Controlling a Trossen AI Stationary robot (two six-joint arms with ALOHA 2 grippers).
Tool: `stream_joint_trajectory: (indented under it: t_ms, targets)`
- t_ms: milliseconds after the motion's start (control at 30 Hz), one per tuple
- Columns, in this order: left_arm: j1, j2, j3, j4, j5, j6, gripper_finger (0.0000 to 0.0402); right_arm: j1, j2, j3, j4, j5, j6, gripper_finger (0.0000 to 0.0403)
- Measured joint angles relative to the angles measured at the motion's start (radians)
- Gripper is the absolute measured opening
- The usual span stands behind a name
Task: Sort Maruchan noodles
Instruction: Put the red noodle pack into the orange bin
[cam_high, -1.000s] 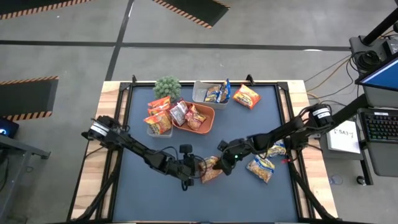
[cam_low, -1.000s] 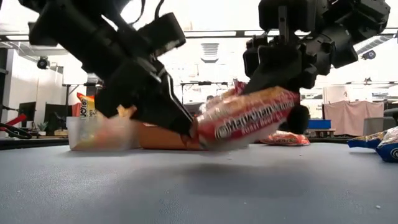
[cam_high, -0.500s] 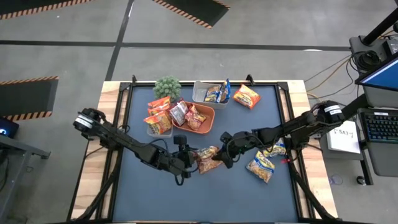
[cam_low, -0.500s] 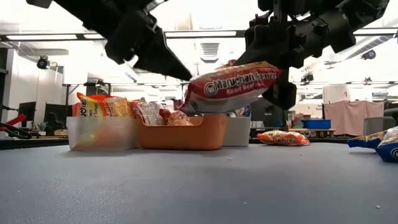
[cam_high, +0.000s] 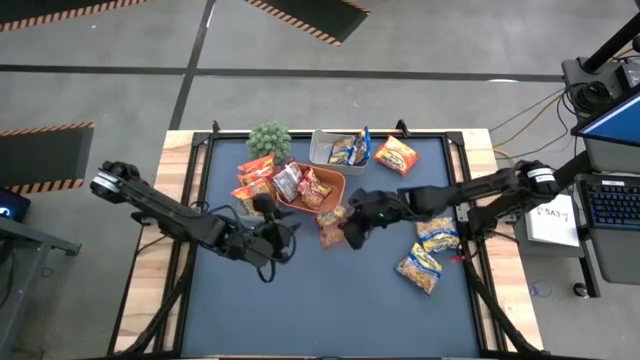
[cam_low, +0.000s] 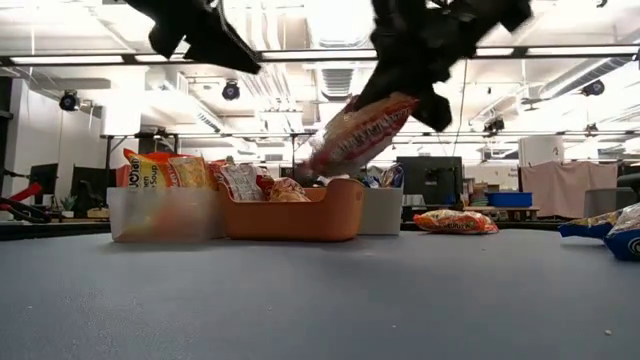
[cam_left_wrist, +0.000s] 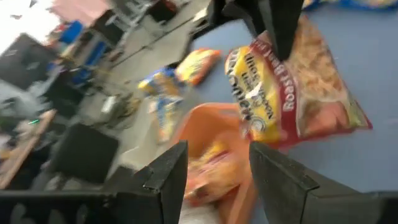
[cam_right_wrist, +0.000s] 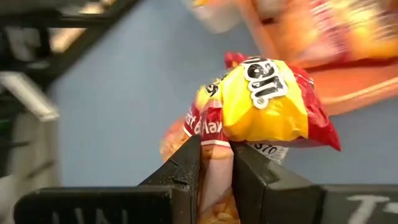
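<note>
A red-and-orange Maruchan noodle packet hangs in the air beside the orange tray, and my right gripper is shut on it. In the low view the packet slants above the tray. My left gripper stands open to the packet's left with nothing between its fingers. The tray holds more red packets. Orange packets stand in a clear tub. My right gripper pinches the packet's edge between its two fingers, at the end toward the table's right. The fingers reach in from the table's right, slanting down. The packet is lifted clear of the table and tilted, its free end lower, near the tray.
A second clear tub with blue-and-yellow packets stands at the far edge, and a loose orange packet lies beside it. Two blue-and-yellow packets lie at the right. A small plant stands far left.
My left gripper has let go of the packet, risen and drawn back toward the table's left. My right gripper has carried the packet up and toward the far edge, close to the orange tray. The packet has tipped from nearly level to a steep slant.
</note>
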Motion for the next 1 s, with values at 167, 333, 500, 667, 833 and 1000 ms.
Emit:
stream_joint_trajectory:
  t_ms: [167, 333, 500, 667, 833, 1000]
  targets:
    - [0.0, -0.076, -0.023, -0.072, -0.09, -0.018, 0.0155, -0.056, 0.056, 0.212, -0.29, 0.096, -0.07, 0.0058]
    - [0.002, -0.122, -0.066, -0.086, -0.102, -0.027, 0.0155, -0.113, 0.125, 0.393, -0.46, 0.144, -0.112, 0.0058]
    - [0.007, -0.148, -0.097, -0.111, -0.143, -0.02, 0.0155, -0.173, 0.215, 0.526, -0.564, 0.144, -0.112, 0.0059]
    - [0.009, -0.158, -0.122, -0.127, -0.162, 0.006, 0.0155, -0.216, 0.31, 0.619, -0.662, 0.14, -0.085, 0.0059]
    - [0.013, -0.164, -0.125, -0.124, -0.177, 0.023, 0.0155, -0.229, 0.388, 0.682, -0.735, 0.141, -0.057, 0.0059]
    - [0.013, -0.18, -0.125, -0.13, -0.178, 0.026, 0.0155, -0.23, 0.456, 0.74, -0.771, 0.141, -0.039, 0.0059]
